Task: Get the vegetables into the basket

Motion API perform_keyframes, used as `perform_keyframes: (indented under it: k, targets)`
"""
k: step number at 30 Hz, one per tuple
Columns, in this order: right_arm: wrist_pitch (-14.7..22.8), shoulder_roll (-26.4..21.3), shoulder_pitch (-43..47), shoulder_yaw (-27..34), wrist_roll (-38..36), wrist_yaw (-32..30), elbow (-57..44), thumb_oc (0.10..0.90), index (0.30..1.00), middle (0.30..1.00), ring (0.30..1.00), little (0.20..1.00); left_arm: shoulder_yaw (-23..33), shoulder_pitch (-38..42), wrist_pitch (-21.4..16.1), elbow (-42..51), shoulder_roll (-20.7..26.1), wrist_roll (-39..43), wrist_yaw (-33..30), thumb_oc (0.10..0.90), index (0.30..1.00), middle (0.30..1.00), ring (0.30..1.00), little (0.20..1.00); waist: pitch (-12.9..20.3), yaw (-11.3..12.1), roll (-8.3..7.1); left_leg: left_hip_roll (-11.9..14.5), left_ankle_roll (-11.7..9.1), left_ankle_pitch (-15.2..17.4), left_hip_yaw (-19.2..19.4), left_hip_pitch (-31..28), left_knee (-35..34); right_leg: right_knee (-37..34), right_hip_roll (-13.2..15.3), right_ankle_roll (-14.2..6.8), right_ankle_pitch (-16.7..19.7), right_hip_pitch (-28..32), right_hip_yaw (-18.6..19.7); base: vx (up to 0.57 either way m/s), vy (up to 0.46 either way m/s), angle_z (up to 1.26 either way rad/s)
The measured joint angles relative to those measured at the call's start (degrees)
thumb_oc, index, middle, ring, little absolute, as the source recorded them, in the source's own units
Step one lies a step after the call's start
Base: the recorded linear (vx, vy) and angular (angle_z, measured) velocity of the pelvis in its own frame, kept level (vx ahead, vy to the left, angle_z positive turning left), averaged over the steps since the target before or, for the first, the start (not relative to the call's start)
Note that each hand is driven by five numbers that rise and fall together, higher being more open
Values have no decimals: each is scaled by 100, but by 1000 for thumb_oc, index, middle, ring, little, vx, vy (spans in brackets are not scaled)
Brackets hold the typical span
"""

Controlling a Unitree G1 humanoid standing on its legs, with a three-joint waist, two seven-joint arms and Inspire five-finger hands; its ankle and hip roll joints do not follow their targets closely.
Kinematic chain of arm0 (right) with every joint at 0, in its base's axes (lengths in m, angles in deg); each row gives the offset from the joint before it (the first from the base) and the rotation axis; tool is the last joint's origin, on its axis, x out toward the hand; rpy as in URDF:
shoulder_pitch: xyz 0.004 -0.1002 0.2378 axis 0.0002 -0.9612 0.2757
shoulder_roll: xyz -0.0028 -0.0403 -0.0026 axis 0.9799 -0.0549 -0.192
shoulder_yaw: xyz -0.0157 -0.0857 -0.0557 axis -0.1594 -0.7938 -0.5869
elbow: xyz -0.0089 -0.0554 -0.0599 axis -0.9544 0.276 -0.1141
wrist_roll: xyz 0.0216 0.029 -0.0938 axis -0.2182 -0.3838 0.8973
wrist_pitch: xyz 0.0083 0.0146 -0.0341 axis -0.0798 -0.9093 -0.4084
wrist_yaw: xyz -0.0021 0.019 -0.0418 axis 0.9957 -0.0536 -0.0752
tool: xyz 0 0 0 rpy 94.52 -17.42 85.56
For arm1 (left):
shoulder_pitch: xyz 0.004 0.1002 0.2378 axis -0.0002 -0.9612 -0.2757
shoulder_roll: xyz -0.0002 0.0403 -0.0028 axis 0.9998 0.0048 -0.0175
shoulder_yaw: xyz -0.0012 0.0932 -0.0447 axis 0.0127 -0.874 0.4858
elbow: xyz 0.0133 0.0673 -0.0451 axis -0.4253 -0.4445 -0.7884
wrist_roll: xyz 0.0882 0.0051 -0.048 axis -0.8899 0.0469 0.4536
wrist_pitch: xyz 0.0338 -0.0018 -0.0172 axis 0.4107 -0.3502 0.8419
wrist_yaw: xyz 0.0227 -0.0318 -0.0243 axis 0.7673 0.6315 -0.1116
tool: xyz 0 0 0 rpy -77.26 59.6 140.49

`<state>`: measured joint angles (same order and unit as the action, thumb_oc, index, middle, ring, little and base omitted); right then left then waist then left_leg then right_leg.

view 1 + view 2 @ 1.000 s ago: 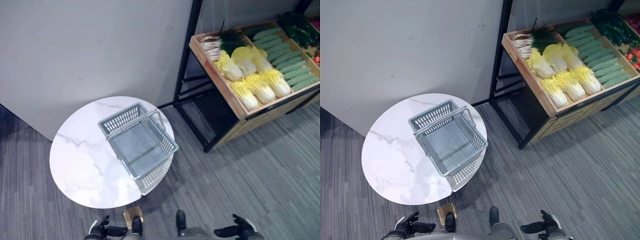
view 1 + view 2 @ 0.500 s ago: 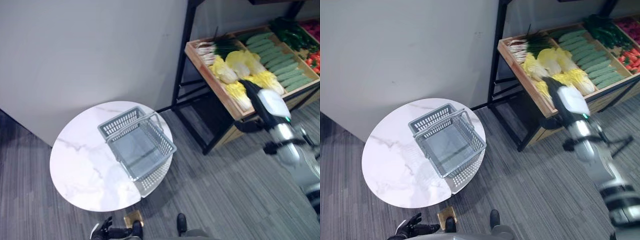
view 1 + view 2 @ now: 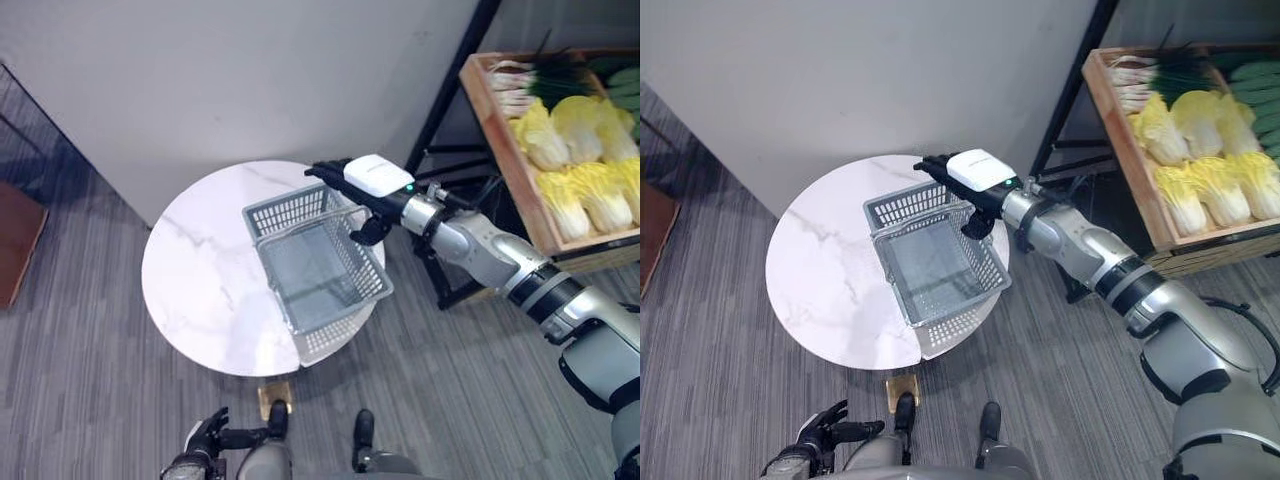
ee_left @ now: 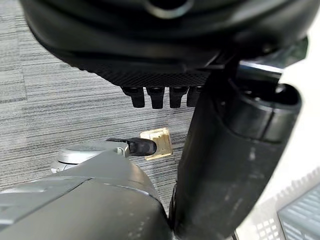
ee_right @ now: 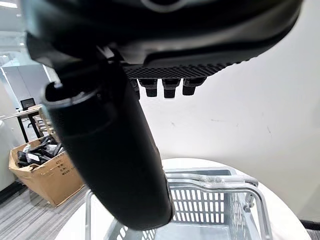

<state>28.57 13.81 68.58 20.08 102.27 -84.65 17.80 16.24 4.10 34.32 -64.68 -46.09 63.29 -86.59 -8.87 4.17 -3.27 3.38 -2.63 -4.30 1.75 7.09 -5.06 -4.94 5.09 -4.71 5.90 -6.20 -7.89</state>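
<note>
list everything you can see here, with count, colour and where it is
grey plastic basket: one, empty, on the table's right half
round white marble table: one, by the grey wall
wooden produce crate: one, on the black rack at right
yellow cabbages: several, in the crate
spring onions: one bunch, white and green, crate's far end
cucumbers: green, several, crate's right edge
cardboard box: one, brown, on the floor
right hand: open, above the basket's far rim
left hand: open, just above table height, by the table's near edge

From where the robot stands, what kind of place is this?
Probably a mock grocery produce corner set up indoors. A slanted wooden display crate on a black rack holds yellow cabbages and scallions; a grey shopping basket sits on a round marble table; the floor is grey carpet.
</note>
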Motion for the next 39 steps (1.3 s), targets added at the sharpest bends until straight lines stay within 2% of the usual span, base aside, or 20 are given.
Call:
perform_keyframes:
  k: [12,21,27,28,29,31,39]
  targets:
    - [-296,682,89,-165,4,10,825,900,1000,1000,1000,1000,-238,175,-9,17,33,55,-154,900,1000,1000,1000,1000,-230,-3,5,10,-11,-24,-61,110,1,0,-16,2,1,-86,-52,-3,-2,2]
    - [-406,926,310,-239,20,1,1184,900,1000,1000,1000,1000,-349,362,-75,30,35,55,-239,900,1000,1000,1000,1000,-374,235,25,9,-23,-59,-208,295,2,1,-18,3,1,-202,-181,-8,4,8]
    - [-483,1327,712,-255,26,-349,2852,900,1000,1000,1000,1000,-518,522,-115,39,36,62,-314,900,1000,1000,1000,1000,-461,447,80,-9,-37,-119,-340,482,4,1,-8,3,1,-318,-312,2,6,11]
    - [-501,1328,779,-254,27,-375,2914,533,487,487,487,487,-574,528,-118,36,46,62,-335,900,1000,1000,1000,1000,-467,474,89,-14,-37,-119,-350,484,4,0,-3,3,1,-316,-323,9,1,9]
    - [-469,1352,832,-254,28,-398,3071,400,300,300,300,300,-595,551,-120,35,46,61,-339,900,1000,1000,1000,1000,-470,489,95,-17,-37,-120,-357,486,4,0,0,3,1,-316,-328,15,4,7]
    - [-489,1360,916,-254,58,-515,3513,400,300,300,300,300,-702,602,-125,34,49,60,-347,900,1000,1000,1000,1000,-478,570,108,-23,-38,-126,-383,499,4,0,3,3,0,-317,-351,12,10,5]
    - [-522,1279,944,-250,78,-516,3596,400,300,300,300,300,-742,603,-126,40,52,59,-360,900,1000,1000,1000,1000,-483,578,123,-28,-36,-129,-399,507,4,0,9,3,0,-327,-348,0,0,0]
